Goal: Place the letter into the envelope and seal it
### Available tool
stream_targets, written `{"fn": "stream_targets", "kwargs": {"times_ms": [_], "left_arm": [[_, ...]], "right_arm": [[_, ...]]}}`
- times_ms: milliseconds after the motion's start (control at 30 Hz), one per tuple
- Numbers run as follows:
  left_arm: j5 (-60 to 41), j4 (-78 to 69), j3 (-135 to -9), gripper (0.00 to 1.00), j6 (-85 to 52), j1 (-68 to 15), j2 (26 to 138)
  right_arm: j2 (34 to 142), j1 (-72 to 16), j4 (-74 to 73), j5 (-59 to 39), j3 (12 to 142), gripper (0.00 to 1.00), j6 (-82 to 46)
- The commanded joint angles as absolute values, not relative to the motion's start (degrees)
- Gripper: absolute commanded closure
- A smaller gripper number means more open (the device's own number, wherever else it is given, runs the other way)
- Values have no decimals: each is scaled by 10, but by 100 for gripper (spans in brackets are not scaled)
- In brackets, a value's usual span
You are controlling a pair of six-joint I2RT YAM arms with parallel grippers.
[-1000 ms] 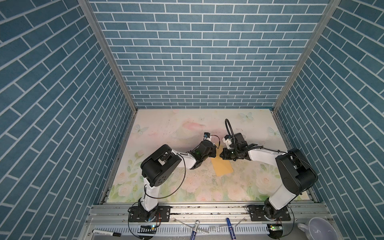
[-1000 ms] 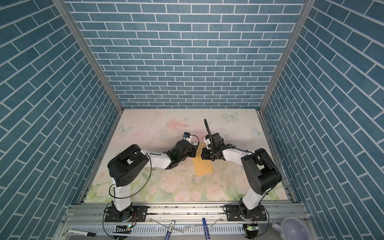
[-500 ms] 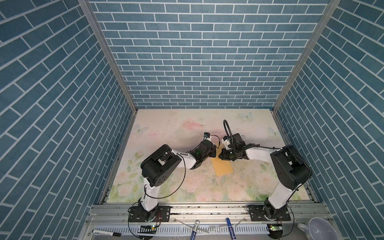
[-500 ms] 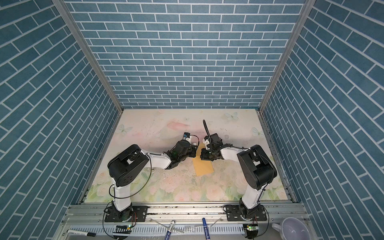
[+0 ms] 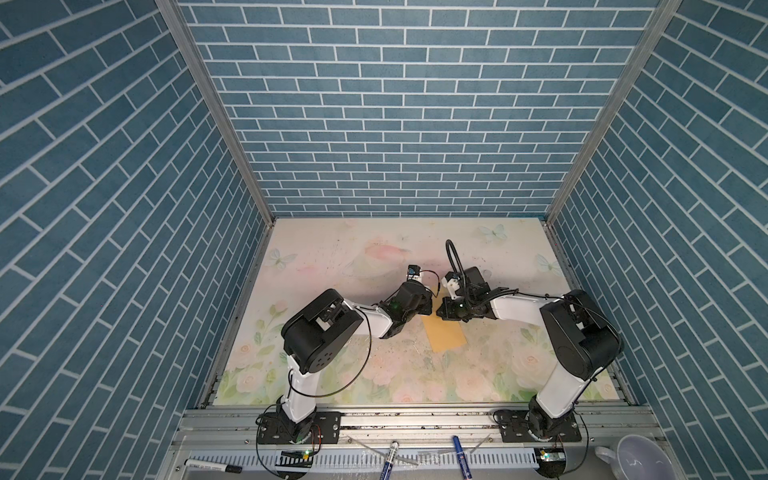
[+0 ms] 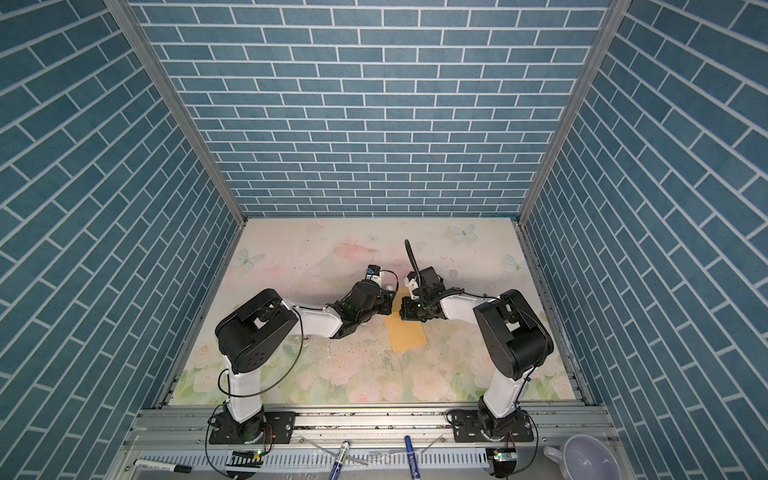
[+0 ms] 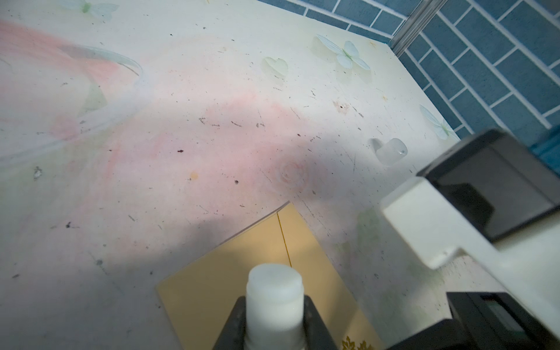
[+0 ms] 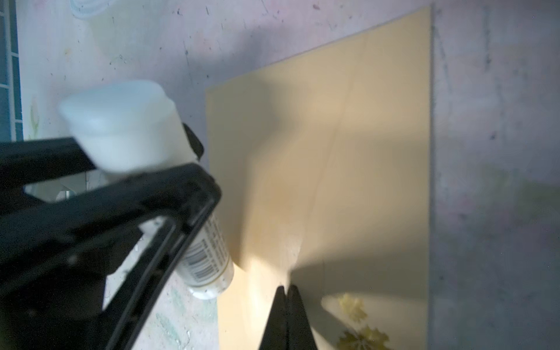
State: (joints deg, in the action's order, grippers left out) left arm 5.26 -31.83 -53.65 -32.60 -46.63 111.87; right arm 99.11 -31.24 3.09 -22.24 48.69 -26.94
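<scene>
The floral surface (image 5: 374, 257) looks the same as a second ago, and so does the left arm (image 5: 320, 328), which has not moved. The change is in the right arm (image 5: 577, 336): in both top views its bulky elbow has drawn in from the right edge toward the middle of the frame, carrying the right hand (image 5: 442, 311) slightly leftward over the envelope (image 5: 444, 336). The envelope has not shifted. It lies flat at centre frame, its lower part in the open and its upper part hidden under the two hands, which now nearly meet above it. No cream letter shows anywhere, so it is probably already inside, leaving only the sealing. In the right wrist view the right hand's fingertips (image 8: 281, 298) are pressed together with nothing between them, at or just above the tan paper. Whether they actually bear on it I cannot tell. The left hand (image 7: 274, 318) is clamped on a white glue stick (image 7: 274, 285), held over the envelope. A clear cap (image 7: 391, 153) sits apart in the upper right of the left wrist view. The gold emblem (image 8: 360, 333) peeks in at the lower edge of the right wrist view. The inward move reads as the right hand coming to pin the paper down for gluing. The flap's state is unclear.
</scene>
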Motion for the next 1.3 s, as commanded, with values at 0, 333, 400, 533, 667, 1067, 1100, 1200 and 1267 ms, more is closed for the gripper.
{"fn": "stream_targets", "kwargs": {"times_ms": [0,333,400,533,667,1067,1100,1200,1267], "left_arm": [[63,-305,-526,100,-323,-464,1130],[63,-308,-526,100,-324,-464,1131],[62,-308,-526,100,-325,-464,1132],[62,-309,-526,100,-326,-464,1133],[60,-308,-528,100,-327,-464,1135],[61,-309,-527,100,-328,-464,1136],[61,-310,-527,100,-329,-464,1136],[61,-311,-526,100,-329,-464,1136],[61,-311,-526,100,-330,-464,1136]], "right_arm": [[967,-316,81,-197,460,100,-251],[967,-316,75,-195,452,100,-255],[975,-316,68,-198,461,100,-261],[992,-317,53,-209,479,100,-273],[1005,-316,40,-219,486,100,-281],[979,-316,68,-201,465,100,-264],[972,-316,72,-197,460,100,-262],[954,-316,80,-187,436,100,-259],[947,-316,81,-185,420,100,-260]]}}
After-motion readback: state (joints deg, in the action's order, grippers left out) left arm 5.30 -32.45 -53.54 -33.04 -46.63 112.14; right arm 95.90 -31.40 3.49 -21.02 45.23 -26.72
